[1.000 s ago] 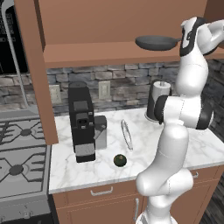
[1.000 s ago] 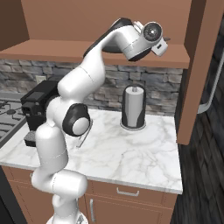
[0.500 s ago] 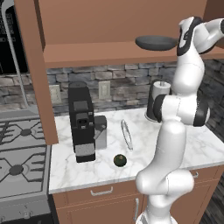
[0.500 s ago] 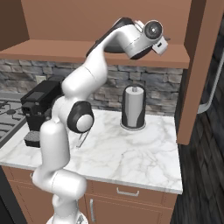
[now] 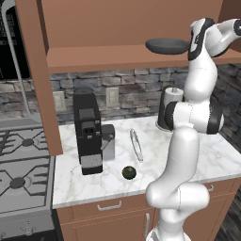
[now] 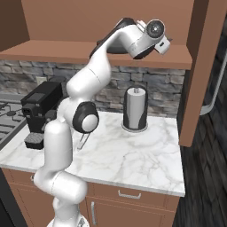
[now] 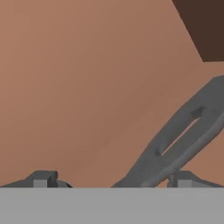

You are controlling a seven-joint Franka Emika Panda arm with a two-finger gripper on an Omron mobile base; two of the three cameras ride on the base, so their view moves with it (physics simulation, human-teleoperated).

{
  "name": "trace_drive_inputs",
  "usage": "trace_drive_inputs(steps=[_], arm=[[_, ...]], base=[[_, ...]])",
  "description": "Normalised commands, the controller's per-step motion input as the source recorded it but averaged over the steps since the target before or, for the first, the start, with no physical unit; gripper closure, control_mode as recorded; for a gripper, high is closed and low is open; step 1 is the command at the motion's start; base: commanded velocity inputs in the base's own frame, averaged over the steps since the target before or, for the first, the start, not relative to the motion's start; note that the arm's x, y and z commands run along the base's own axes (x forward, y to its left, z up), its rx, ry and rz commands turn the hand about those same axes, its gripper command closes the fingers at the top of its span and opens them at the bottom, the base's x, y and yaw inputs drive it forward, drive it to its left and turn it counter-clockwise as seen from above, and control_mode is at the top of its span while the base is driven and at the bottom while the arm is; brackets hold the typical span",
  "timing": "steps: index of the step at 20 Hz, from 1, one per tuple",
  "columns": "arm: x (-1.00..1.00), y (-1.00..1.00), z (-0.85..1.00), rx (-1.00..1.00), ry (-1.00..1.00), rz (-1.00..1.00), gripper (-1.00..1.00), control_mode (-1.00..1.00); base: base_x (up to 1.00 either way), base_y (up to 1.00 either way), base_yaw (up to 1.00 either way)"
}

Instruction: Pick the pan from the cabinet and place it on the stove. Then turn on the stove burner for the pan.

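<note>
1. Left base view: the pan (image 5: 167, 45) lies on the open shelf of the cabinet (image 5: 132, 56), toward the shelf's right end, above the marble tabletop (image 5: 141, 164). The arm rises from the lower right and its wrist sits level with the pan, just to the pan's right. The stove (image 5: 21, 183) stands at the far left, well apart from the pan, beyond a black coffee machine (image 5: 89, 134). A paper towel roll (image 5: 170, 108) stands under the shelf, beside the arm.

2. Right base view: the arm's last links reach onto the cabinet shelf (image 6: 88, 51), with the cabinet's fixed side panel standing just to the right. The panel leaves little side room; judged from this, the hand should withdraw straight out along the shelf, not swing sideways.

3. Hand view: the gripper (image 7: 109, 180) has its jaws spread wide, with a dark finger tip (image 7: 41, 179) at lower left and the other (image 7: 183, 179) at lower right. The pan handle (image 7: 179, 135), grey with a long slot, crosses diagonally from upper right and ends between the tips, nearer the right one. Nothing is pinched yet.

4. Step in hand: grasping the pan handle. Recommended procedure:
   - Roll the hand so the jaws close across the handle's width, not along its length.
   - Centre the handle between the tips before closing.
   - Advance so the tips pass the handle's end and grip solid metal.
   - Lift only slightly before withdrawing; the pan's weight lies far from the grip and may tip it.
</note>
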Motion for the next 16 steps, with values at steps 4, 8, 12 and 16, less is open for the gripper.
trace_drive_inputs(steps=[4, 8, 12, 16], arm=[[0.3, 0.0, -0.23, 0.0, 0.0, 0.0, -1.0, -1.0], [0.24, 0.0, -0.22, 0.01, 0.0, 0.0, -1.0, -1.0], [0.19, 0.0, -0.22, 0.03, 0.0, 0.0, -1.0, -1.0], [0.11, 0.0, -0.29, 0.07, 0.0, 0.0, 1.0, -1.0]], base=[[0.0, 0.0, 0.0], [0.0, 0.0, 0.0], [0.0, 0.0, 0.0], [0.0, 0.0, 0.0]])
